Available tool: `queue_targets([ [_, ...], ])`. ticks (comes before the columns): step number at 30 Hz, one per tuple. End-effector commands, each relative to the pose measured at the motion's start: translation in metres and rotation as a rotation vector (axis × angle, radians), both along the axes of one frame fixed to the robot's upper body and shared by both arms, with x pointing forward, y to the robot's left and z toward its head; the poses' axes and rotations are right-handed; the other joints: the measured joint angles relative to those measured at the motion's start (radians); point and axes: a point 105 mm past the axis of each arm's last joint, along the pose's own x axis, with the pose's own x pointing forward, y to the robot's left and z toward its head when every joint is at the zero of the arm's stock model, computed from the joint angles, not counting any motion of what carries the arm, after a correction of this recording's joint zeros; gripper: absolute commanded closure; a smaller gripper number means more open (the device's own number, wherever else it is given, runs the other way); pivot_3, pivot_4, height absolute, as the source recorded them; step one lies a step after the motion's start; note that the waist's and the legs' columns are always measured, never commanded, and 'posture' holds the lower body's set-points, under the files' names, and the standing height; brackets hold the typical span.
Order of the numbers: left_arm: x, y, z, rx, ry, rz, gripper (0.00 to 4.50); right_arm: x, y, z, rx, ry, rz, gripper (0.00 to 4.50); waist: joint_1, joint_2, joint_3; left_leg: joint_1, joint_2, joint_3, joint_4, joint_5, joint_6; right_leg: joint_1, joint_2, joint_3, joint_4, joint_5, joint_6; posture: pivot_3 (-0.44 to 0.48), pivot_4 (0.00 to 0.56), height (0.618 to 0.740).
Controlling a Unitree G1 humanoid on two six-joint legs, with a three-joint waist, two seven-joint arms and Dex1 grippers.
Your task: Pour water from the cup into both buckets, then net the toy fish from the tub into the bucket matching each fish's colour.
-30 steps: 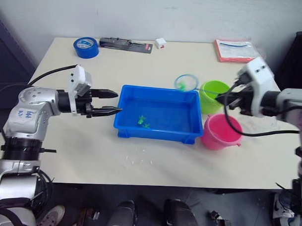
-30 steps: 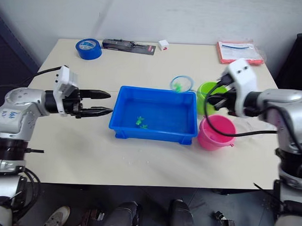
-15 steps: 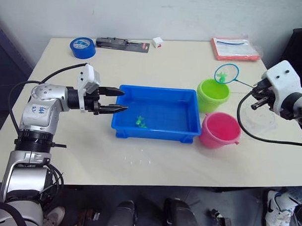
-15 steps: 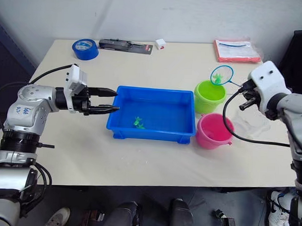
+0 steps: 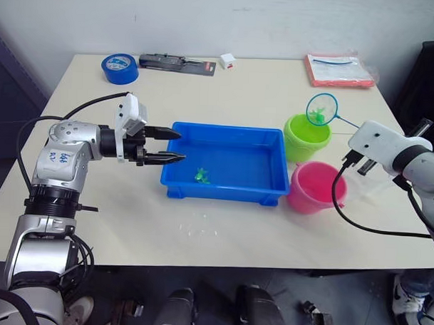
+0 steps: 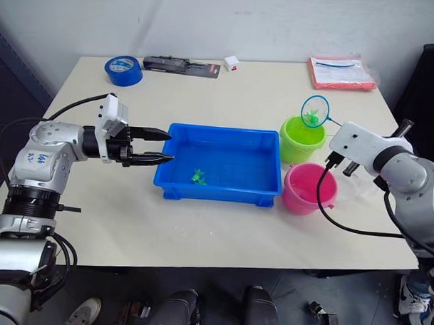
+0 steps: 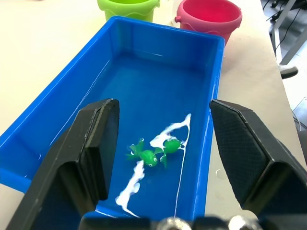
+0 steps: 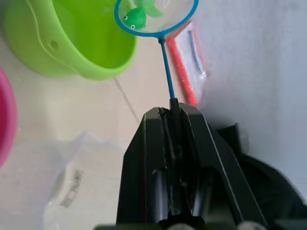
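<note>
The blue tub [image 5: 227, 188] sits mid-table holding water and two green toy fish [image 7: 149, 155]. My left gripper [image 5: 175, 146] is open, hovering at the tub's left end with nothing between its fingers. Right of the tub stand the lime green bucket [image 5: 306, 139] and, nearer, the pink bucket [image 5: 317, 187]. My right gripper [image 8: 171, 109] is shut on the thin handle of the net [image 5: 323, 109]. The blue hoop hangs over the green bucket with a green fish [image 8: 136, 17] in it. The clear cup [image 8: 53, 177] rests on the table under my right arm.
Along the table's back edge lie a blue tape roll [image 5: 120, 66], a black packaged tool [image 5: 176, 63], a small white box [image 5: 227, 60] and a red packet [image 5: 339, 70]. Water drops [image 5: 200, 230] lie in front of the tub.
My right arm carried the net with a green fish from the tub's back rim to above the green bucket, then the wrist turned. The left gripper stayed open by the tub.
</note>
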Motion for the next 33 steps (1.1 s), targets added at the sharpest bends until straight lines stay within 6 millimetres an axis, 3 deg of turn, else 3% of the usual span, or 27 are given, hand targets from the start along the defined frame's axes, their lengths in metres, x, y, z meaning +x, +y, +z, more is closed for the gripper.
queue_targets([
  [1,-0.002,0.0,0.009,0.001,-0.037,-0.009,1.24,-0.004,0.011,0.016,-0.162,-0.12,0.044,3.7,-0.001,0.0,0.0,0.0,0.0,0.0,0.0,0.0,0.0,0.0,0.0,0.0,0.0,0.0,0.0,0.0,0.15,0.737],
  [14,-0.003,0.002,0.009,0.005,-0.032,-0.004,1.24,-0.004,0.013,-0.009,-0.471,-0.188,0.065,3.7,-0.002,0.0,0.0,0.0,0.0,0.001,0.0,0.0,0.0,0.0,0.002,0.001,0.0,0.0,0.0,0.0,0.15,0.737],
  [33,-0.005,0.003,0.009,0.006,-0.024,0.0,1.24,-0.002,0.001,-0.005,-0.68,-0.314,0.015,3.7,-0.003,0.0,0.0,0.0,0.0,0.002,0.0,0.0,0.0,0.0,0.003,0.001,0.001,0.0,0.0,0.0,0.15,0.737],
])
